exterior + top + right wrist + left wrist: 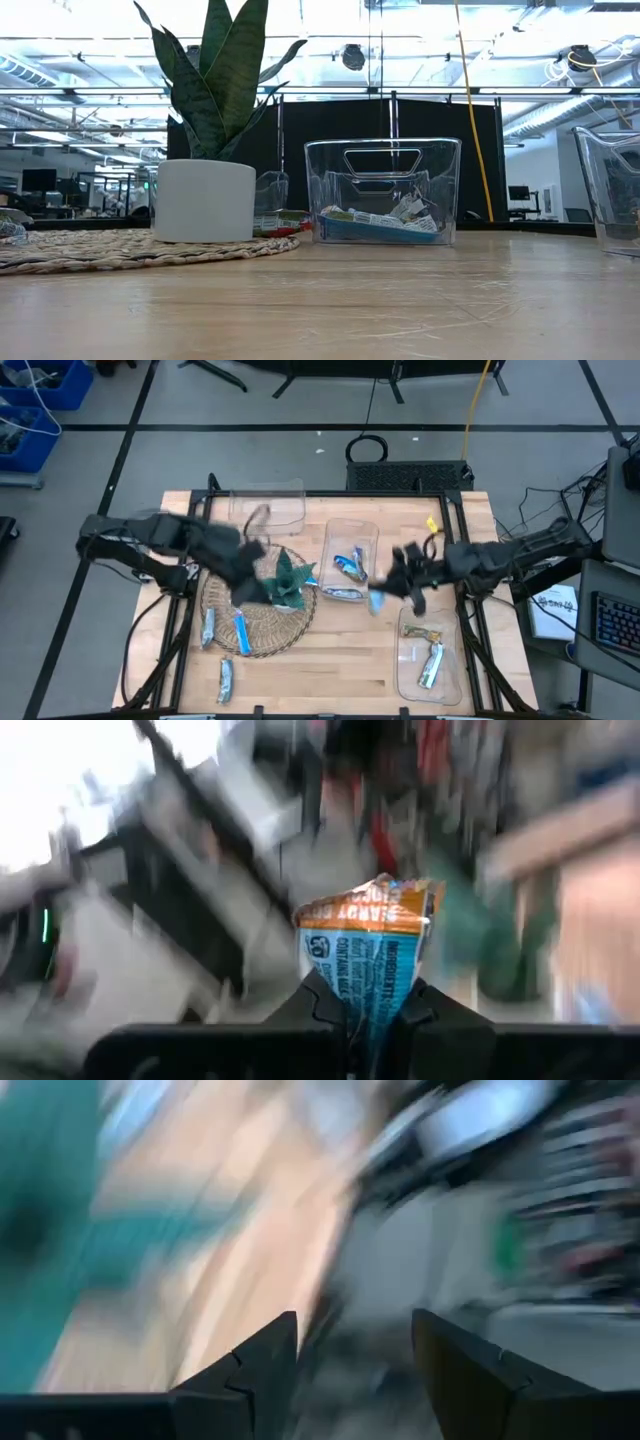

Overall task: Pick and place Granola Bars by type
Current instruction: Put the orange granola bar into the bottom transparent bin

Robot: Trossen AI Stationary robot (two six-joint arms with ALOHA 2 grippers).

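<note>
My right gripper (388, 588) hangs above the table beside the middle clear bin (372, 528), shut on a blue and orange granola bar (366, 945). My left gripper (247, 572) hovers open over the woven mat (262, 632), close to the teal plant (289, 580); its open fingers show in the left wrist view around (355, 1330). Two blue bars (208, 625) (241, 632) lie flat on the mat and one (226, 678) lies on the table near the near edge. Blue bars (349, 565) lie in the middle bin, and gold and silver ones (431, 663) in the right bin (404, 678). My right gripper pinches the granola bar between its two fingers at one end of the wrapper (366, 1000). The other, crimped orange end (368, 905) sticks out past the fingertips. In the high view the bar (377, 600) is lifted clear of the table.
A third clear bin (285, 488) stands near the far edge of the table. A small yellow thing (432, 525) lies near the far right. In the low view the plant's white pot (205, 200) stands on the mat beside the middle bin (445, 190). Bare wood lies along the near edge.
</note>
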